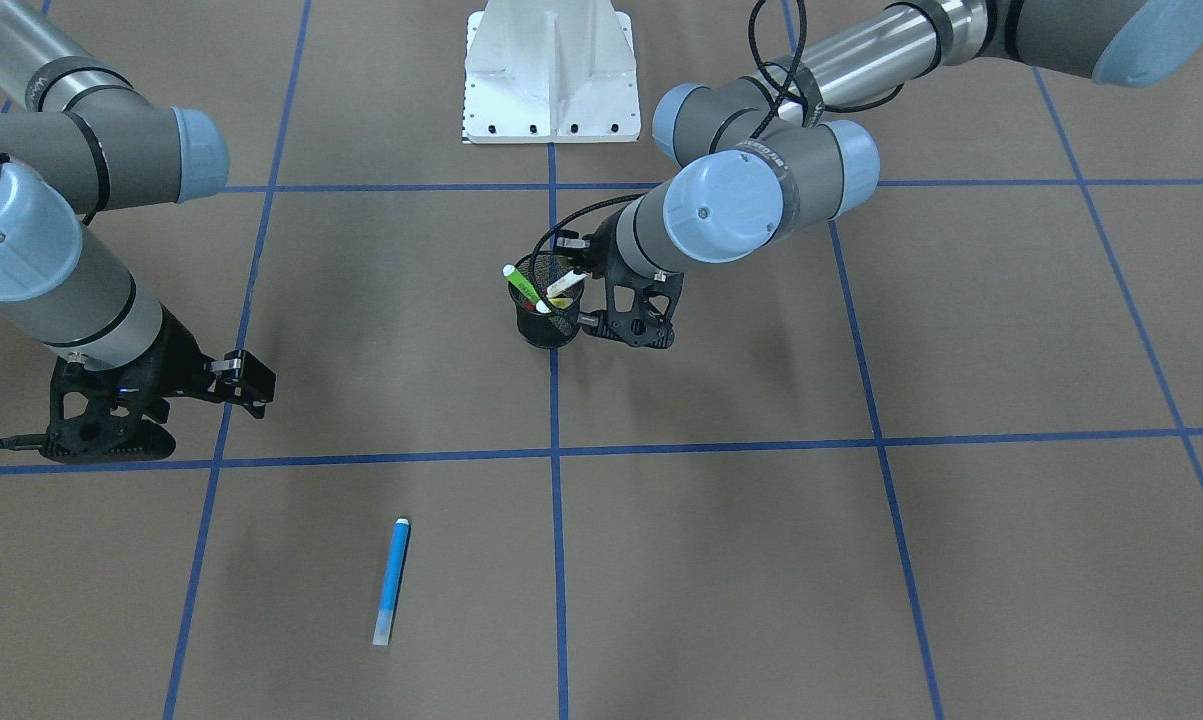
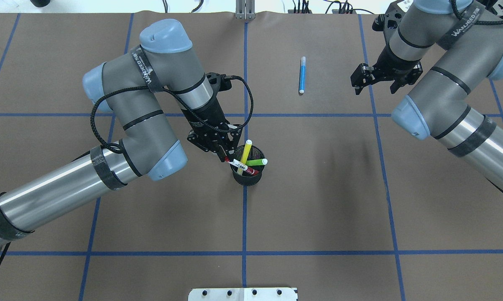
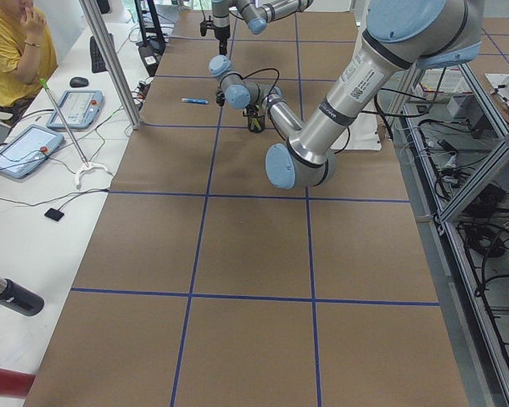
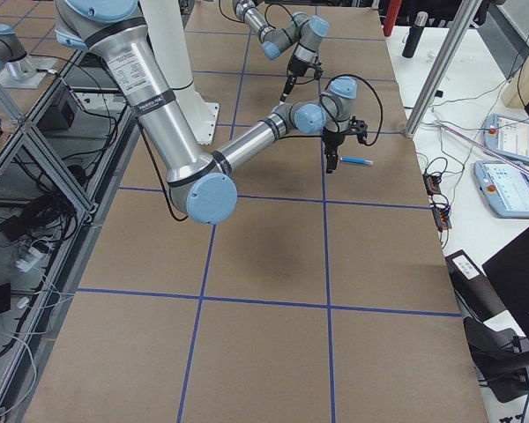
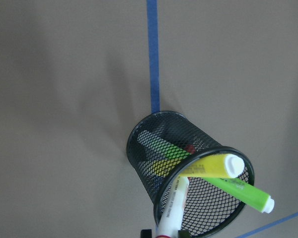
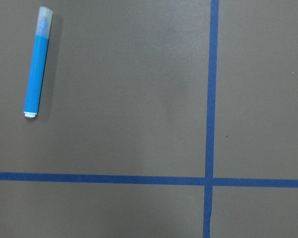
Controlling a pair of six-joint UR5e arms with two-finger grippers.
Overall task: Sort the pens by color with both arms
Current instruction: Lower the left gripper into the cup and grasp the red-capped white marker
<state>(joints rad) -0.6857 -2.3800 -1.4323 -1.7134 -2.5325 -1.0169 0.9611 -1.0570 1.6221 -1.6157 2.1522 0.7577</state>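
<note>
Worktop (image 2: 318,200): brown, blue-taped grid.
Right fingers (image 2: 358,78): upper right, apart, empty.
Left fingers (image 2: 223,155): centre, apparently clamped on the white pen (image 2: 241,166) at its top.
Mesh cup (image 2: 247,179): just right of them.
White pen: leans from the cup toward the left fingers.
Blue pen (image 2: 302,75): flat, left of the right fingers.

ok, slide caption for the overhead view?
Left gripper grips the white pen in the mesh cup, with yellow pen and green pen; right gripper, open, near the blue pen.
</note>
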